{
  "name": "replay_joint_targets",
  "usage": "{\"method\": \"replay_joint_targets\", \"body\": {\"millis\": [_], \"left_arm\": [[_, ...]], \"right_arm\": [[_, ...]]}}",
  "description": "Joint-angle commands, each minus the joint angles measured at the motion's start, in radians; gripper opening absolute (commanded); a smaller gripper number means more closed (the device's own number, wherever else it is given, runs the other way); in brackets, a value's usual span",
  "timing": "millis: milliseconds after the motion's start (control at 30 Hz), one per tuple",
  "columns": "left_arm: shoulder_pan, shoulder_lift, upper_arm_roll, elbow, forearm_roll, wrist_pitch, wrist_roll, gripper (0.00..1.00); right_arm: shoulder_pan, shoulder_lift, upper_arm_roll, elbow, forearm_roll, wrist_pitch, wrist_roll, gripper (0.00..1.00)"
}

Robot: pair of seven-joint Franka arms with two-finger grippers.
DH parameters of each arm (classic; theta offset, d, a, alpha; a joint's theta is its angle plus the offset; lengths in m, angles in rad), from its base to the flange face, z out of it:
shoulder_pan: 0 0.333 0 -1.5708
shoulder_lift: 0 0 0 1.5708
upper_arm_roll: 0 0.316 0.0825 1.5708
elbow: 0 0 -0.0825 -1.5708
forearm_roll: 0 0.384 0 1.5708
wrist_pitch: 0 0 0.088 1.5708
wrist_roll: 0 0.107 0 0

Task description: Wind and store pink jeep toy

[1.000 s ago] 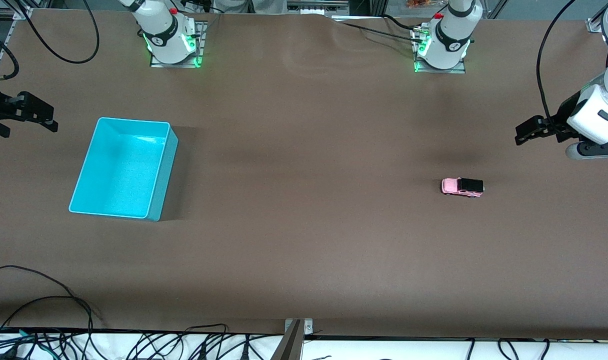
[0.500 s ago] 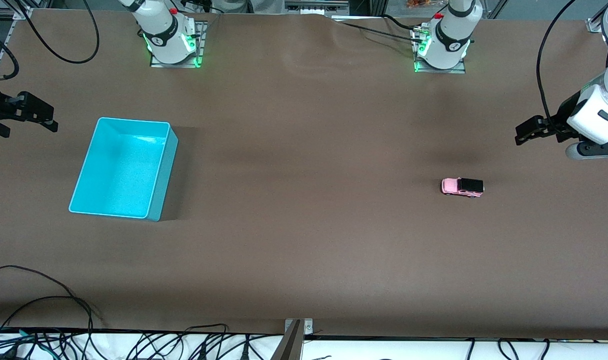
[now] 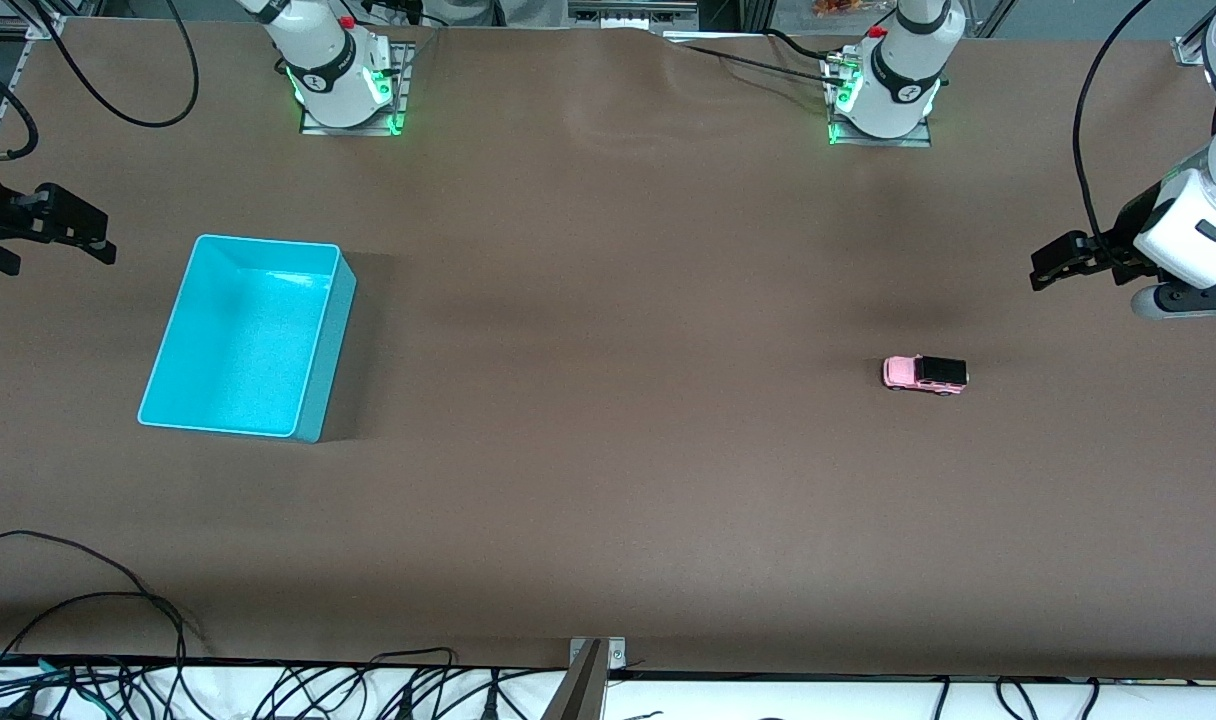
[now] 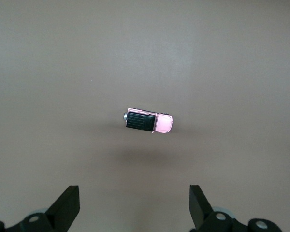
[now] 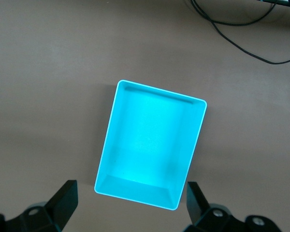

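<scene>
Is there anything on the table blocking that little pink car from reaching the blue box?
Nothing visible does. Only bare brown table lies between the pink jeep toy and the empty turquoise bin. The open left gripper is up over the table at the jeep's end, and the open right gripper by the bin.

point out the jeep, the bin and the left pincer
jeep [image 3: 924, 374], front view, on its body
bin [image 3: 243, 340], front view, on its bare floor
left pincer [image 4: 135, 209], left wrist view, midway between its open fingertips

The pink jeep toy [image 3: 925, 374] is light pink with a black roof and dark wheels. The bin [image 3: 246, 336] is plain turquoise — paler along its rim. The surface [image 3: 608, 450] is uniform matte brown — unpatterned. Green lights glow at both white arm bases.
</scene>
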Motion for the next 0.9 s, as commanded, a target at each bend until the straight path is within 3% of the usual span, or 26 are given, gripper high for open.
{"method": "replay_joint_targets", "body": {"millis": [0,667,867], "left_arm": [[0.002,-0.01,-0.001,-0.01,0.02,0.006,0.02,1.0],[-0.001,0.043,0.001,0.059,0.029,0.006,0.0,1.0],[-0.003,0.083,0.001,0.065,0.026,0.008,-0.118,1.0]], "right_arm": [[-0.001,0.005,0.0,0.015,0.014,-0.004,0.004,1.0],[-0.001,0.005,0.0,0.015,0.014,-0.004,0.004,1.0],[-0.003,0.005,0.0,0.015,0.014,-0.004,0.004,1.0]]}}
